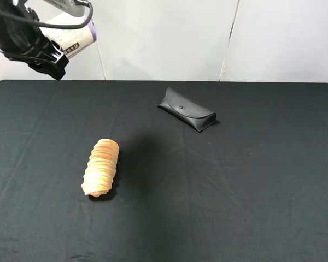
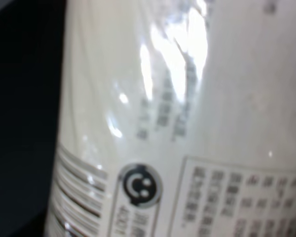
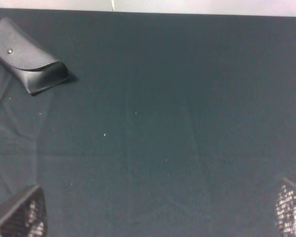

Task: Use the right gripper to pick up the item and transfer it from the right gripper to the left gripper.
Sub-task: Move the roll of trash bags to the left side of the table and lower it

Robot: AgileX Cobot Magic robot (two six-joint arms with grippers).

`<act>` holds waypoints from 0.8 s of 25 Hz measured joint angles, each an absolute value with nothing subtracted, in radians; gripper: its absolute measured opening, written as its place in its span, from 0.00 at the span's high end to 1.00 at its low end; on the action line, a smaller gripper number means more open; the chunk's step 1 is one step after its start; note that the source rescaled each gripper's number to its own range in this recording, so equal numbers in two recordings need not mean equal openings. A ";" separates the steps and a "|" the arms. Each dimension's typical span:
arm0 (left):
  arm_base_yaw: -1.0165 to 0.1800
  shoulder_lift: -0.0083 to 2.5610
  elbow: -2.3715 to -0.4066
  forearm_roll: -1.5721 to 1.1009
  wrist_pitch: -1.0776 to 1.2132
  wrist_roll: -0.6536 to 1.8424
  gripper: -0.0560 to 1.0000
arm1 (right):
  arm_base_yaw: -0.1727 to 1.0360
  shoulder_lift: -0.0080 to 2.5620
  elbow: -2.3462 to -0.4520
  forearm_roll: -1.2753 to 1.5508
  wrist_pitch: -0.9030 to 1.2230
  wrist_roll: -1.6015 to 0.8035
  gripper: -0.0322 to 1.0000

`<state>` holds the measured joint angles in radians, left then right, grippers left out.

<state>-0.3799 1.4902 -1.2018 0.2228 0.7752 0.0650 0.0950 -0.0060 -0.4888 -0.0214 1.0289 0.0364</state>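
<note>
The item (image 1: pixel 72 34), a cream-labelled roll with a purple end, is held high at the far left, above the table's back edge. My left gripper (image 1: pixel 53 43) is shut on it. In the left wrist view the item's label (image 2: pixel 187 123) with dark print and a barcode fills the picture, and the fingers are hidden. My right gripper (image 3: pixel 155 212) is open and empty over the black cloth, its two fingertips (image 3: pixel 19 215) spread wide apart. It is out of the exterior high view.
A tan ridged spiral piece (image 1: pixel 101 167) lies left of the middle on the black tablecloth (image 1: pixel 235 191). A black glasses case (image 1: pixel 187 109) lies near the back centre and also shows in the right wrist view (image 3: pixel 27 61).
</note>
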 joint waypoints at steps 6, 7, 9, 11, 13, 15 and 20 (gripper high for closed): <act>-0.290 1.600 -1.213 0.166 0.769 0.065 0.93 | 0.095 -0.006 -0.489 -0.021 1.029 0.036 0.01; -0.284 1.618 -1.213 0.166 0.764 0.065 0.93 | 0.095 -0.006 -0.489 -0.021 1.029 0.036 0.01; -0.275 1.652 -1.213 0.165 0.744 0.066 0.93 | 0.095 -0.006 -0.489 -0.021 1.029 0.036 0.01; -0.269 1.688 -1.213 0.165 0.726 0.066 0.93 | 0.095 -0.006 -0.489 -0.021 1.029 0.036 0.01; -0.268 1.721 -1.214 0.165 0.707 0.066 0.93 | 0.095 -0.006 -0.489 -0.021 1.029 0.036 0.01; -0.268 1.757 -1.214 0.160 0.691 0.066 0.93 | 0.095 -0.006 -0.489 -0.021 1.029 0.036 0.01; -0.268 1.824 -1.214 0.157 0.658 0.066 0.93 | 0.095 -0.006 -0.489 -0.021 1.029 0.036 0.01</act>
